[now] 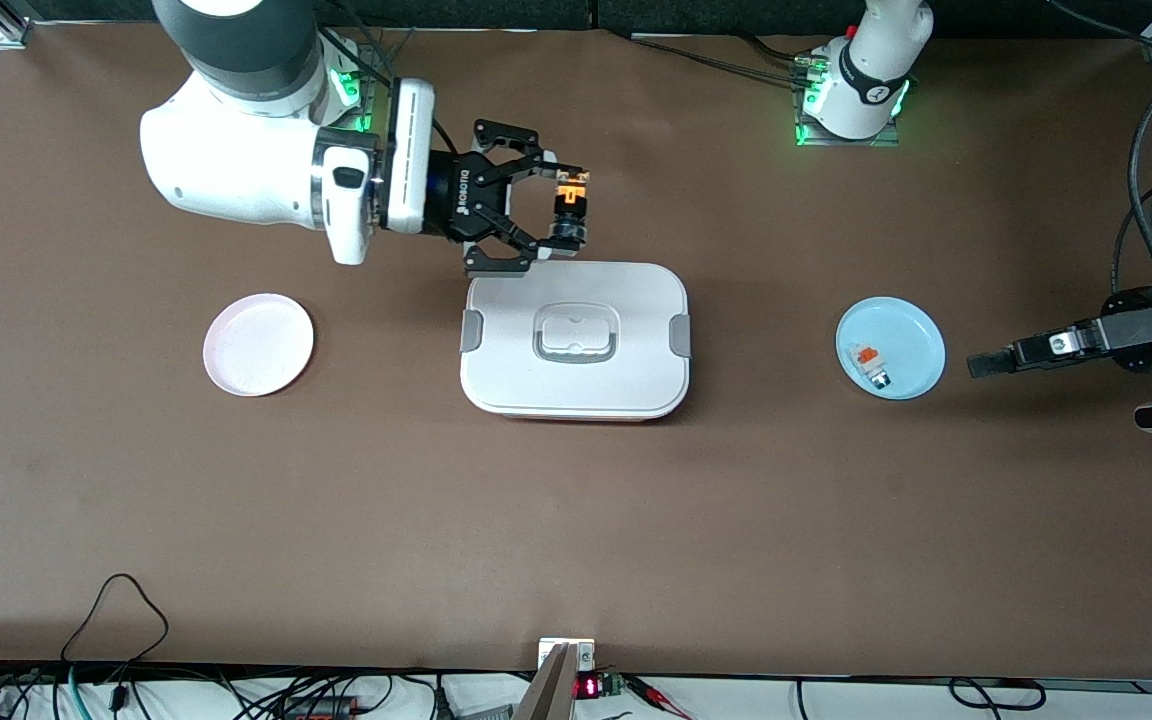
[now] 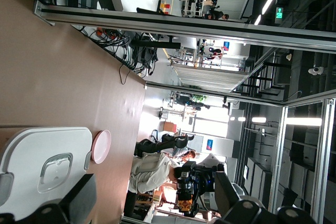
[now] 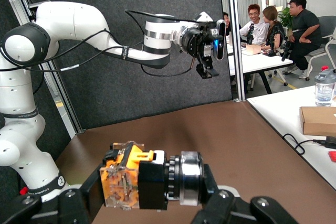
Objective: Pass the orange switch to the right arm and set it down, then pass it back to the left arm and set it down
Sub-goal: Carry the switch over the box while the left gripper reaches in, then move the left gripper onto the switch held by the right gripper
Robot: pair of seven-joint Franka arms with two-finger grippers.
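Observation:
My right gripper (image 1: 568, 208) is shut on the orange switch (image 1: 571, 200), gripping it end to end in the air over the box's edge toward the robots' bases. In the right wrist view the switch (image 3: 147, 179) shows its orange block, black body and round metal-ringed end between the fingers of my right gripper (image 3: 157, 184). The white lidded box (image 1: 576, 340) sits mid-table. My left gripper (image 1: 981, 363) waits open beside the blue plate at the left arm's end. Nothing lies between the fingers of my left gripper (image 2: 152, 195), and the switch (image 2: 185, 203) shows farther off.
A blue plate (image 1: 891, 347) holds a white-and-grey component with an orange patch (image 1: 871, 365). A pink plate (image 1: 258, 344) lies toward the right arm's end. Cables and a small display run along the table edge nearest the front camera. People sit at desks past the table.

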